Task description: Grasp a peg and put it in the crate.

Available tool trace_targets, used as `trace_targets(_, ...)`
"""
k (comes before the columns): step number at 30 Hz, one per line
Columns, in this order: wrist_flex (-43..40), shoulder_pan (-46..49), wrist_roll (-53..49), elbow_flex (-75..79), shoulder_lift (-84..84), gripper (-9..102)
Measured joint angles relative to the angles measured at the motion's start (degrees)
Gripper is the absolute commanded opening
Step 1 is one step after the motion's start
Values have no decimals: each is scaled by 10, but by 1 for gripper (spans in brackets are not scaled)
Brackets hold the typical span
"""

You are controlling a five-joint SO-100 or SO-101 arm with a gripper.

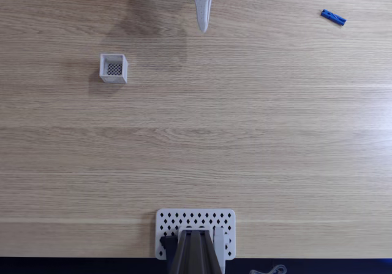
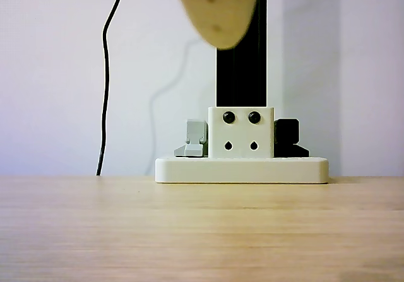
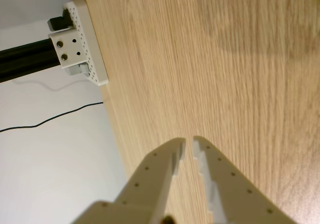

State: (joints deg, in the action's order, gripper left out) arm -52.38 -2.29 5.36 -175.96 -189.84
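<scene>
Before the grasp: arm raised and empty, peg untouched on the table.

Going left to right in the fixed view: one crate (image 1: 114, 68) sits at the left with nothing in it, one gripper (image 1: 203, 18) hangs at the top middle, and one peg (image 1: 333, 18) lies flat far to the right, well apart from both. In the wrist view the gripper (image 3: 189, 145) has its jaws nearly together, only a narrow gap between the tips, holding nothing above the bare table (image 3: 225, 83). One perforated plate (image 1: 196, 231) carries a post at the bottom edge. By my judgement the reach has not begun; next the arm must swing right, open wider and come down over the peg.
</scene>
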Motion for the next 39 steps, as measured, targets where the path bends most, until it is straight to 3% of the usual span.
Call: trace_targets(39, 15, 0, 0, 0, 36, 0)
